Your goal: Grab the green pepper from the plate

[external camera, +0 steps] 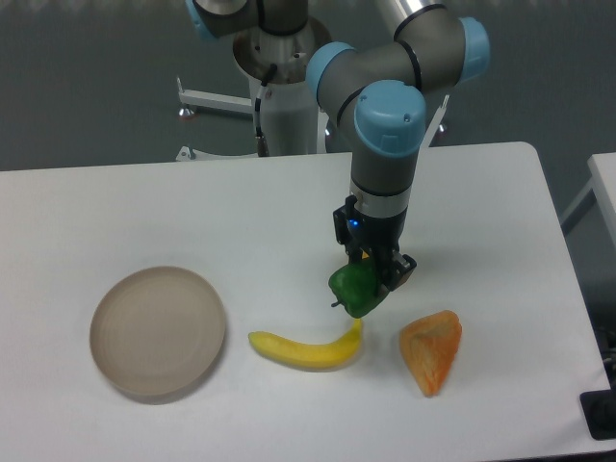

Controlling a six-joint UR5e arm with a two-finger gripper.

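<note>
green pepper (354,287): glossy, smooth skin
plate (158,332): matt beige-grey, faint concentric rings
banana (306,347): smooth yellow peel, dull sheen
orange pepper (431,350): slightly wrinkled skin, soft sheen
desk (173,212): smooth matt white
arm (389,115): grey metal, blue plastic caps

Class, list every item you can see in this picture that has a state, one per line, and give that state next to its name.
green pepper: held in the claw, off the plate, high above the table.
claw: shut on the green pepper.
plate: flat on the table, nothing on it.
banana: lying on the table, curved.
orange pepper: lying on its side, apart from the claw.
</note>
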